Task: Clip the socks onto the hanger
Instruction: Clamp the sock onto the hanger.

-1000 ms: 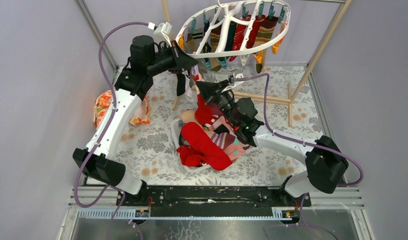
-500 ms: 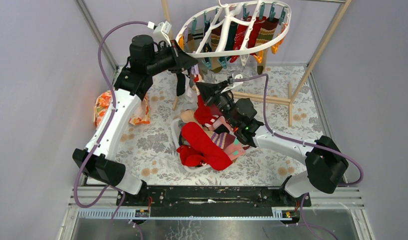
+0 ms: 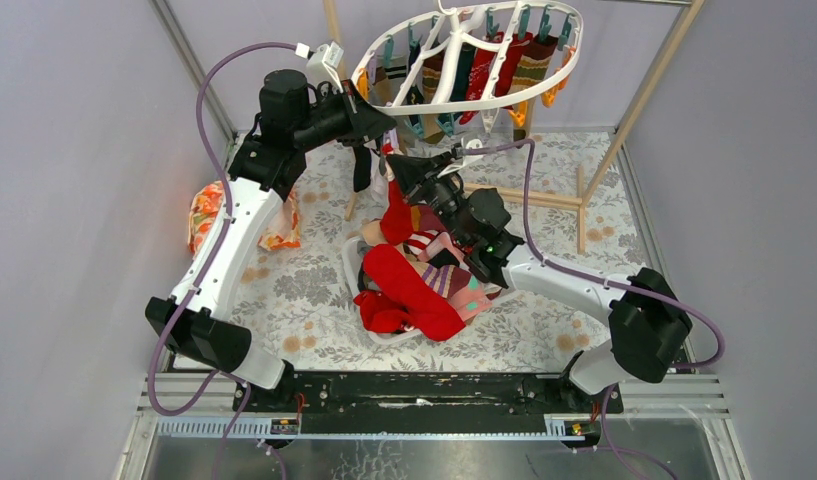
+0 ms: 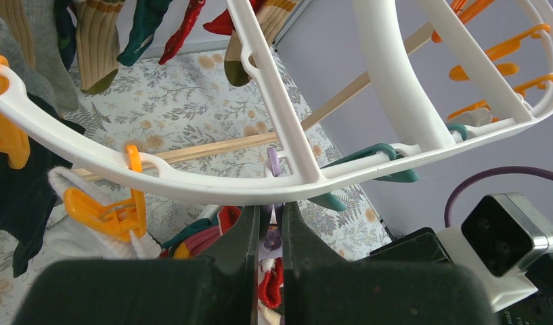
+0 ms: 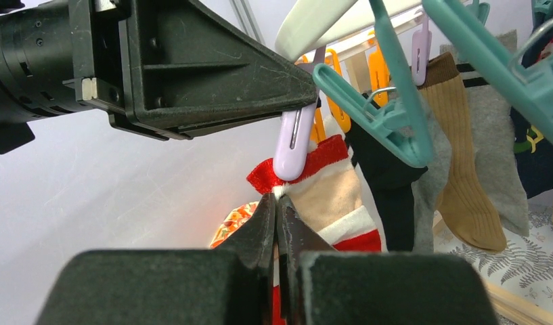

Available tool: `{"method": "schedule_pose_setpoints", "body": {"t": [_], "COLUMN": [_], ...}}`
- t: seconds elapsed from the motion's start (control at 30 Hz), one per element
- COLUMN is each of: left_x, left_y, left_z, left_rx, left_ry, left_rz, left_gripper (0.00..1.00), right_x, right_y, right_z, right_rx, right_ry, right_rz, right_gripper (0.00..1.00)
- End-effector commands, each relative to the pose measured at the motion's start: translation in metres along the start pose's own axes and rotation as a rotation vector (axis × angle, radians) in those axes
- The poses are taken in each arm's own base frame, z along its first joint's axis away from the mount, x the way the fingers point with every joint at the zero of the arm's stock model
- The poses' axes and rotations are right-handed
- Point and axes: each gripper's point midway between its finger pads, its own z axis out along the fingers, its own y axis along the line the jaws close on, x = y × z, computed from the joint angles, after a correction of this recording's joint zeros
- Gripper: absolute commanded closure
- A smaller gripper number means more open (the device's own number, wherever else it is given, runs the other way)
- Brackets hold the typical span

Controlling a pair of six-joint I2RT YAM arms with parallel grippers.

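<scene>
The white oval hanger (image 3: 454, 100) hangs at the back with several socks (image 3: 504, 65) clipped on it. My left gripper (image 3: 387, 135) is shut on a lilac clip (image 5: 292, 145) under the hanger's rim (image 4: 192, 183), pinching the clip's upper end (image 4: 274, 162). My right gripper (image 5: 279, 200) is shut on the cuff of a red, white and tan striped sock (image 5: 327, 189). It holds the cuff up so that it touches the lilac clip's lower tip. In the top view the right gripper (image 3: 396, 165) is just below the left one, and the sock (image 3: 396, 215) hangs down from it.
A pile of loose socks (image 3: 414, 290) lies in a white basket (image 3: 349, 262) mid-table. An orange floral cloth (image 3: 209, 215) lies at the left. The wooden pole frame (image 3: 529, 195) stands behind the right arm. Teal clips (image 5: 388, 115) and orange clips (image 4: 107, 210) hang close by.
My right gripper has barely moved with the striped sock, keeping its cuff close to the lilac clip. The left arm has stayed in place.
</scene>
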Motion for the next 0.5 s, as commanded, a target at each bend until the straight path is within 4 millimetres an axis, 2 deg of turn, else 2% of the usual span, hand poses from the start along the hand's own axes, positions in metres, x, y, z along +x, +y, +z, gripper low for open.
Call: {"method": "schedule_pose_setpoints", "body": {"t": [0.0,0.3,0.47], "left_x": [-0.001,-0.002,-0.001], "left_y": [-0.009,-0.006,-0.006], "left_z": [-0.001,-0.002,-0.002], "left_rx": [0.029,0.016,0.011], "left_ry": [-0.006,-0.014,-0.018], "left_rz": [0.017,0.035,0.043], "left_gripper": [1.0,1.0,1.0], "right_x": [-0.037,-0.053,-0.053], "right_y": [0.018,0.017,0.017], "right_z": [0.012,0.018,0.019], "right_rx": [-0.033,-0.006,-0.006], "right_ry": [-0.101,-0.149,-0.152], "right_rz": [0.001,0.015,0.033], "right_gripper": [1.0,1.0,1.0]}}
